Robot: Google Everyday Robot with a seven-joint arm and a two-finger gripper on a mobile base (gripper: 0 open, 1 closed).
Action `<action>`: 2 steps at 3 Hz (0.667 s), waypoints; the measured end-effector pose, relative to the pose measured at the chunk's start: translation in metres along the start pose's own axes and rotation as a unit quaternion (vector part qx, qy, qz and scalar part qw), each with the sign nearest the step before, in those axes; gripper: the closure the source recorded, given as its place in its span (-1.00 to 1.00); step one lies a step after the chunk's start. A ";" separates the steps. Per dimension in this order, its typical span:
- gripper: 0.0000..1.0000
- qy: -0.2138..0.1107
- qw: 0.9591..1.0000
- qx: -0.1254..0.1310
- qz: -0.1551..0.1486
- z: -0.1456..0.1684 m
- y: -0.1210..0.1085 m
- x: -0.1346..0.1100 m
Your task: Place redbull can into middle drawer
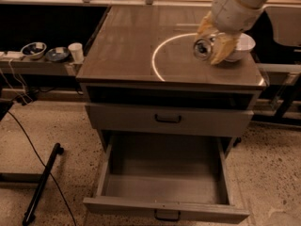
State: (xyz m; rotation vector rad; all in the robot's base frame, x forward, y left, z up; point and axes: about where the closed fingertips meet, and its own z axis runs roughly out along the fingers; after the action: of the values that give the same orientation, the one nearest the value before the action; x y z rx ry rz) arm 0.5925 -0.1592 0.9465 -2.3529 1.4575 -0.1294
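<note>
Fingers (222, 49) of gripper (210, 46) clamp redbull can (202, 48) above the countertop (127, 41).

No writing, brand, number or sign can be read anywhere. The can (203, 48), clasped between the fingers of the gripper (211, 50) above the right part of the desk (127, 41), shows only its shiny round top, with no legible label.

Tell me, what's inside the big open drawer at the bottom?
Nothing shows in the middle drawer, just its bare grey floor. Its front wall hides a strip right behind it. The redbull can is up above the cabinet top, gripped in the tool.
</note>
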 end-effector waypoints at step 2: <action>1.00 -0.009 0.997 -0.047 0.067 0.034 -0.002 0.015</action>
State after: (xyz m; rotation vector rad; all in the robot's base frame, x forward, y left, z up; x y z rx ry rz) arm 0.6100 -0.1629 0.9139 -2.3147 1.6395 -0.0044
